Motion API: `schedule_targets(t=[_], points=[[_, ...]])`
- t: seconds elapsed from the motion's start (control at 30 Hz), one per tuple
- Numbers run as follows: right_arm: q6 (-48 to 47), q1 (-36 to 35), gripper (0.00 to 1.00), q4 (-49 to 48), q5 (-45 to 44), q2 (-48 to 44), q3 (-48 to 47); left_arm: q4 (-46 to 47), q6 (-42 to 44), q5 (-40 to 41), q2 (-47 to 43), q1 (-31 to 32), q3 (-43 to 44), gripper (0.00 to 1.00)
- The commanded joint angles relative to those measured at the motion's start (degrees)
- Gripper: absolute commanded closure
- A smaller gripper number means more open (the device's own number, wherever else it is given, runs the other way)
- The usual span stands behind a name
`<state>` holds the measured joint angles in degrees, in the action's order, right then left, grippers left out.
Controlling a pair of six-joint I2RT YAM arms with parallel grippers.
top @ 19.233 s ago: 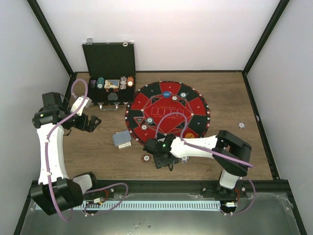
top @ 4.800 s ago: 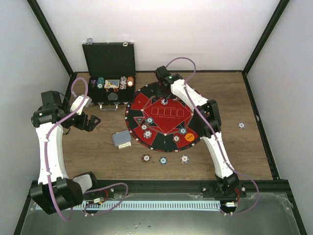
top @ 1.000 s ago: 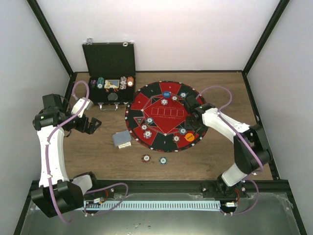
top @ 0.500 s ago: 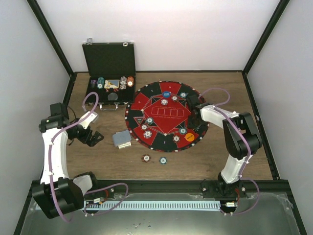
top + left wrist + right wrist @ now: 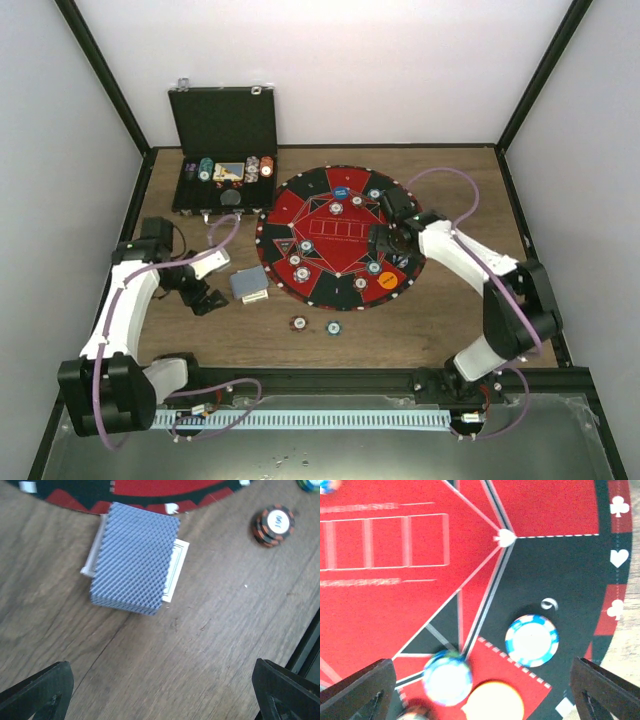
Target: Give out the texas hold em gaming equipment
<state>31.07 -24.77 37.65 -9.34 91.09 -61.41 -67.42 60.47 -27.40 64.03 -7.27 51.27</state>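
The grey-blue-backed card deck (image 5: pixel 249 285) lies on the wood left of the mat; in the left wrist view (image 5: pixel 135 557) it sits above my open, empty left gripper (image 5: pixel 160 700), which is left of it in the top view (image 5: pixel 208 293). A brown-red chip (image 5: pixel 298 323) (image 5: pixel 272 524) and a teal chip (image 5: pixel 333 327) lie below the mat. Several chips, a blue button (image 5: pixel 341 192) and an orange button (image 5: pixel 387 281) sit on the mat. My right gripper (image 5: pixel 380 242) hovers open and empty over the mat's right side, above a white-blue chip (image 5: pixel 532 640), a teal chip (image 5: pixel 447 677) and the orange button (image 5: pixel 495 702).
The round red-and-black mat (image 5: pixel 340 235) fills the table's middle. The open black case (image 5: pixel 222 150) with chip stacks stands at the back left. Dark frame rails border the table. Bare wood lies right of the mat.
My left arm has swung down and right, bringing its gripper close to the card deck. My right gripper has shifted right and farther back, over the mat's right side.
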Motion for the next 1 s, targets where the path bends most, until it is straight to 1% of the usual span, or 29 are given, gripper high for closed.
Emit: schedule_targets(t=[0.0,0.1,0.2,0.3,0.37,0.43,0.47,0.5,0.57,0.67,0.73,0.8,0.97], points=[[2.5,-4.6,0.01,3.1,-1.0,-6.2,-0.1,3.1,5.9,0.8,0.9,5.3,-2.0,0.00],[4.1,-7.7,0.00,3.0,1.3,-10.1,0.3,5.1,7.8,0.0,1.6,7.2,-2.8,0.00],[6.3,-11.0,0.01,1.9,4.9,-11.6,-0.2,6.0,10.2,-0.5,3.1,7.4,-3.3,0.00],[8.1,-15.7,0.12,-0.8,7.6,-9.5,-1.5,7.0,12.2,0.1,4.5,7.5,-4.3,0.00],[8.9,-19.3,0.21,-1.6,7.7,-5.5,-4.1,8.0,12.3,0.7,5.5,7.5,-4.4,0.00],[9.3,-21.9,0.33,-2.3,7.8,-0.7,-7.3,8.5,11.6,0.9,6.5,7.4,-4.0,0.00],[9.4,-23.0,0.36,-2.7,8.1,1.8,-9.0,8.7,11.4,0.8,7.1,7.3,-3.9,0.00],[9.6,-24.0,0.42,-3.1,8.4,4.3,-11.1,8.9,11.3,0.8,7.8,7.2,-3.7,0.00],[9.6,-25.9,0.50,-4.1,9.3,9.2,-15.2,9.3,11.1,0.6,8.6,6.6,-3.6,0.00],[9.5,-27.7,0.61,-4.5,10.4,16.8,-21.7,9.8,12.3,-0.4,8.9,4.8,-3.9,0.00],[9.4,-28.4,0.65,-3.1,10.5,21.7,-26.5,9.9,13.3,-0.4,9.0,3.6,-4.6,0.00],[9.4,-29.0,0.68,-1.9,10.3,26.4,-30.3,9.9,14.2,-0.6,8.6,2.4,-5.2,0.00],[9.1,-29.9,0.70,-0.3,9.7,32.0,-35.6,9.9,16.5,-1.4,8.3,-0.3,-6.1,0.00]])
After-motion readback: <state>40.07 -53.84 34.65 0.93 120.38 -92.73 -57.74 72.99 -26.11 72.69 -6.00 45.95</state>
